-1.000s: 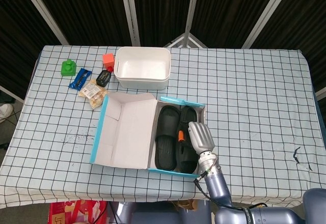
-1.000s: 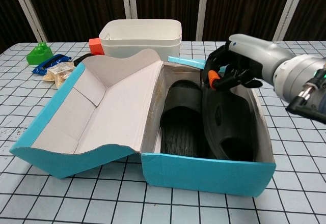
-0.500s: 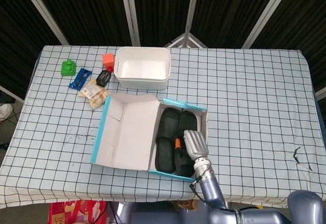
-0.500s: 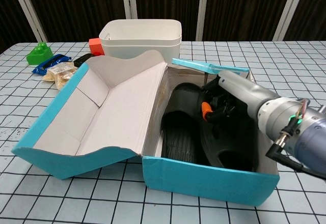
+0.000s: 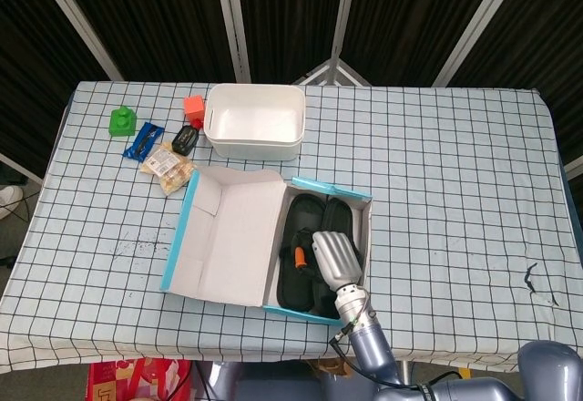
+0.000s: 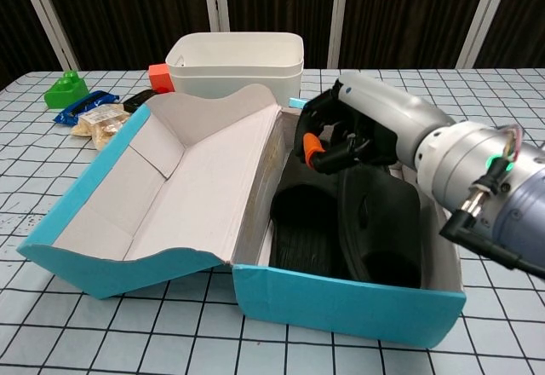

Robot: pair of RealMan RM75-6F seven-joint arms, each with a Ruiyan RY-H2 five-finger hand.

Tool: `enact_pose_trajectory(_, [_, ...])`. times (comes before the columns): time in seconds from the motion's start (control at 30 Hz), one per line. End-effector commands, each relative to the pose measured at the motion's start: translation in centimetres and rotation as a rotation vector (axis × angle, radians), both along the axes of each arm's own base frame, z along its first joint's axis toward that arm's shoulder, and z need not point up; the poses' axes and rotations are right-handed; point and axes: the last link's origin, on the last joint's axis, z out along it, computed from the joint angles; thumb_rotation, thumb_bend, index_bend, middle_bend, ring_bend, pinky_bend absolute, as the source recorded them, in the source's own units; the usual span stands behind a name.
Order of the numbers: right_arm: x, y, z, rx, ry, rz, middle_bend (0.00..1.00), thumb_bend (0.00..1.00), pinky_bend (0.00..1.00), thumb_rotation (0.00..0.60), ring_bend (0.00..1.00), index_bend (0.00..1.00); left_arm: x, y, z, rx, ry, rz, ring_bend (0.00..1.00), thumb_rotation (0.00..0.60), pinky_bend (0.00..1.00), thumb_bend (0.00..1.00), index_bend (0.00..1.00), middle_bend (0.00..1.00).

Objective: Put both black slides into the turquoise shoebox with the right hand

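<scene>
Both black slides (image 6: pixel 341 222) lie side by side inside the turquoise shoebox (image 6: pixel 349 302) on the bench, so the task looks nearly done, though the right robot hand (image 6: pixel 336 141) hovers over them, fingers curled, grip unclear.

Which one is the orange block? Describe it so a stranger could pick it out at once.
Start at the white bin at the table's far edge. The orange block sits just off its left side, beside a black object. It is the only orange thing there; the other block, further left, is green.
</scene>
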Motion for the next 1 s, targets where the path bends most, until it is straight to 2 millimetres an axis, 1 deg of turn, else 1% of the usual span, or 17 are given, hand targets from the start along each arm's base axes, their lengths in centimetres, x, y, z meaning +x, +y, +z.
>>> enact_pose_trajectory(0.03, [1.2,0.2,1.6,-0.032,-0.025,0.021,0.5,0.65,0.97,0.6,0.6,0.64,0.0,0.0,0.1,0.003,-0.002,0.0,0.0,0.6,0.0,0.36,0.03,0.0])
enact_pose_trajectory(0.07, [1.6,0.4,2.1,-0.038,-0.038,0.026,0.5,0.65,0.96,0.6,0.6,0.63,0.0,0.0,0.1,0.004,-0.003,0.0,0.0,0.6,0.0,0.36,0.03,0.0])
enact_pose_trajectory(0.17, [2.3,0.9,3.6,-0.043,-0.079,0.043,0.47,0.65,0.85,0.6,0.54,0.54,0.0,0.0,0.1,0.0,-0.005,-0.002,0.0,0.6,0.0,0.36,0.03,0.0])
enact_pose_trajectory(0.2, [2.5,1.2,4.4,-0.044,-0.094,0.058,0.44,0.65,0.8,0.6,0.5,0.5,-0.1,0.0,0.0,-0.005,-0.006,-0.002,0.0,0.6,0.0,0.36,0.03,0.0])
enact_pose_trajectory(0.27, [2.3,1.6,6.1,-0.049,-0.1,0.08,0.37,0.62,0.7,0.6,0.43,0.44,0.0,0.0,-0.1,-0.015,-0.008,-0.004,0.0,0.6,0.0,0.36,0.03,0.0])
enact_pose_trajectory(0.3, [2.1,1.7,6.6,-0.053,-0.092,0.086,0.33,0.59,0.63,0.6,0.39,0.41,0.0,0.0,-0.1,-0.017,-0.008,-0.005,0.0,0.6,0.0,0.36,0.03,0.0])
enact_pose_trajectory(0.33, [1.5,1.8,7.6,-0.07,-0.064,0.096,0.3,0.54,0.56,0.6,0.34,0.38,0.0,0.0,-0.1,-0.02,-0.007,-0.005,0.0,0.6,0.0,0.36,0.03,0.0])
enact_pose_trajectory(0.37, [0.8,2.0,8.4,-0.085,-0.031,0.105,0.28,0.52,0.51,0.6,0.31,0.36,0.0,0.0,-0.1,-0.023,-0.006,-0.006,0.0,0.6,0.0,0.36,0.03,0.0])
enact_pose_trajectory(0.43, [-1.1,2.2,10.1,-0.126,0.063,0.106,0.22,0.45,0.38,0.6,0.24,0.31,0.1,-0.1,-0.1,-0.029,-0.005,-0.009,0.0,0.6,0.0,0.36,0.03,0.0])
enact_pose_trajectory(0.47, [-2.3,2.4,10.9,-0.146,0.118,0.098,0.21,0.43,0.35,0.6,0.22,0.29,0.2,-0.1,-0.2,-0.03,-0.005,-0.013,0.0,0.6,0.0,0.36,0.03,0.0])
enact_pose_trajectory(0.5, [-3.0,2.6,11.3,-0.156,0.145,0.094,0.19,0.42,0.31,0.6,0.2,0.28,0.2,-0.2,-0.2,-0.03,-0.005,-0.015,0.0,0.6,0.0,0.36,0.03,0.0])
enact_pose_trajectory(0.6, [-6.6,3.3,13.0,-0.188,0.26,0.052,0.16,0.4,0.27,0.6,0.16,0.26,0.5,-0.4,-0.2,-0.029,0.0,-0.027,0.0,0.6,0.0,0.36,0.03,0.0])
enact_pose_trajectory(0.77, [-11.5,4.4,14.4,-0.214,0.375,-0.013,0.14,0.4,0.25,0.6,0.14,0.25,0.9,-0.7,-0.4,-0.027,0.007,-0.039,0.0,0.6,0.0,0.36,0.03,0.0])
enact_pose_trajectory(0.97, [-16.2,6.0,15.8,-0.265,0.477,-0.065,0.13,0.4,0.24,0.6,0.13,0.25,1.1,-0.8,-0.7,-0.039,0.02,-0.039,0.0,0.6,0.0,0.36,0.03,0.0])
enact_pose_trajectory(1.0, [-16.6,6.2,15.9,-0.273,0.486,-0.069,0.13,0.4,0.24,0.6,0.12,0.25,1.1,-0.8,-0.7,-0.041,0.021,-0.038,0.0,0.6,0.0,0.36,0.03,0.0])
